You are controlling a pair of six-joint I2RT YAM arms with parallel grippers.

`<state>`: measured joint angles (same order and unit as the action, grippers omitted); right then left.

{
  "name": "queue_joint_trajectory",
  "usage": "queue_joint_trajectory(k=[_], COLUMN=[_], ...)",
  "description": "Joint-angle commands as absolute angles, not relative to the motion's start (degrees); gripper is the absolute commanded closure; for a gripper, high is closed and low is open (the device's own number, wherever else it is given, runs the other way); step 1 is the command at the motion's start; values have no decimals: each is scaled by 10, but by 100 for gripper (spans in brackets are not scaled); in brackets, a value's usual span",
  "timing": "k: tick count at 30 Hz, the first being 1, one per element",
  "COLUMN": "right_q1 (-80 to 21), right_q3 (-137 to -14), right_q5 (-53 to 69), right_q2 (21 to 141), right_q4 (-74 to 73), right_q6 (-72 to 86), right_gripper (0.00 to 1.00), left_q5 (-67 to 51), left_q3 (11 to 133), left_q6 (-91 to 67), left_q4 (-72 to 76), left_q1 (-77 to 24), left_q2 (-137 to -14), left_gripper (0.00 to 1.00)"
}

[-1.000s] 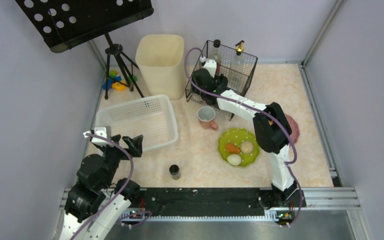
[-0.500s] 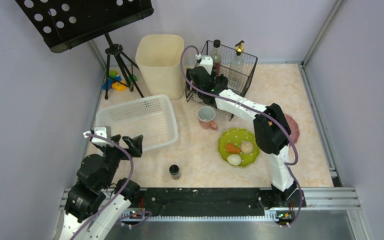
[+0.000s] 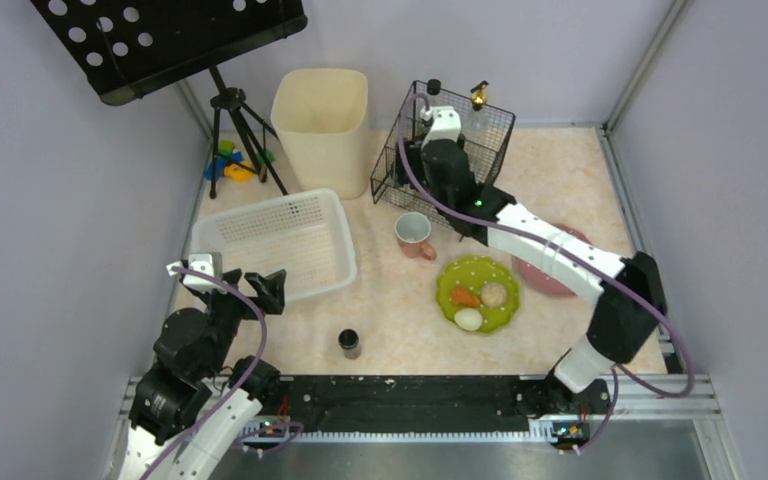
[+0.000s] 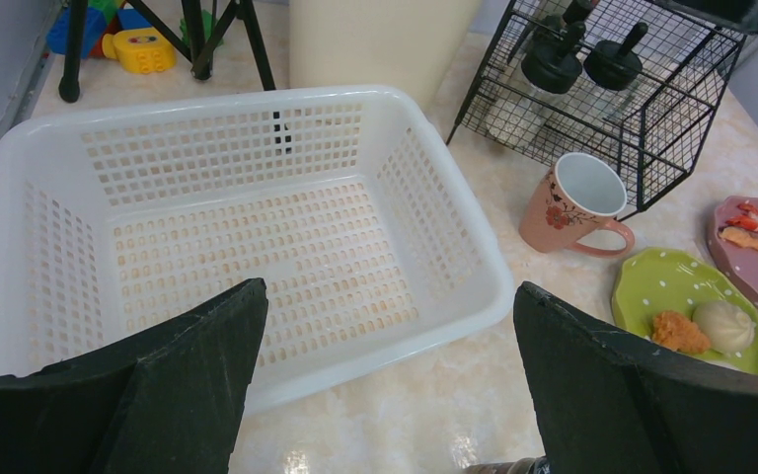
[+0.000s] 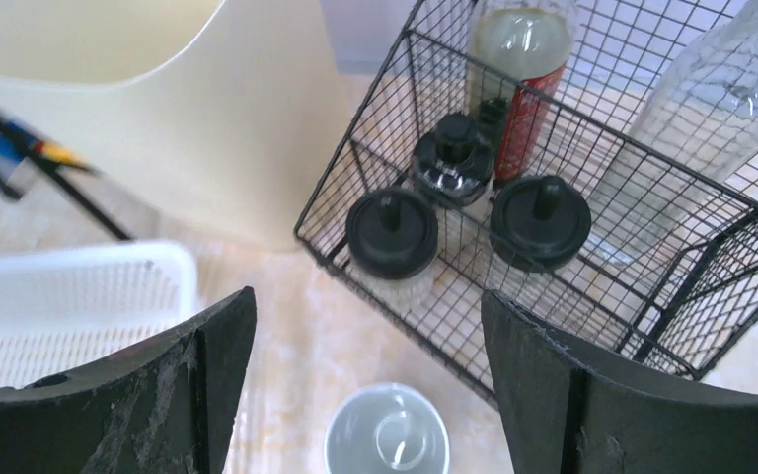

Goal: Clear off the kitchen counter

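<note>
The kitchen counter (image 3: 400,320) is a glossy beige-pink marble surface. On it stand a pink flowered mug (image 3: 415,235), a green plate (image 3: 500,270) with food, a pink plate (image 3: 535,275) partly under my right arm, and a small dark jar (image 3: 349,344). My right gripper (image 3: 422,170) is open and empty above the near left corner of the black wire rack (image 3: 480,165). In the right wrist view the right gripper (image 5: 367,296) has the mug (image 5: 387,444) below it. My left gripper (image 3: 250,290) is open and empty near the white basket (image 3: 275,245), whose front rim (image 4: 375,346) lies between its fingers (image 4: 188,375).
The wire rack holds bottles and black-capped jars (image 5: 390,232). A cream bin (image 3: 322,125) stands at the back beside it. A music stand tripod (image 3: 230,110) and toys (image 3: 230,165) are at the back left. A black rail (image 3: 400,400) runs along the near edge.
My right arm has swung: its elbow moved out to the right and its wrist rose over the rack, uncovering more of the pink plate. The left arm has not moved.
</note>
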<state>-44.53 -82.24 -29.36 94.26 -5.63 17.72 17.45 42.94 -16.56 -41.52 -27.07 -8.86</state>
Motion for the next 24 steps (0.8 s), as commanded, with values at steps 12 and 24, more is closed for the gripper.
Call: queue_joint_trajectory(k=[12,24], right_q1=[-563,-724], right_q3=[-587,-544], right_q5=[75,74], right_q2=[724,770], right_q4=[-110,-75], right_q6=[72,30], right_gripper=[18,17], left_q5=[189,191], left_q3=[428,428], left_q6=[-163,-163], left_q4=[-392,-393], left_q1=[-272,-272], left_q2=[-107,-114], left_gripper=[1,1])
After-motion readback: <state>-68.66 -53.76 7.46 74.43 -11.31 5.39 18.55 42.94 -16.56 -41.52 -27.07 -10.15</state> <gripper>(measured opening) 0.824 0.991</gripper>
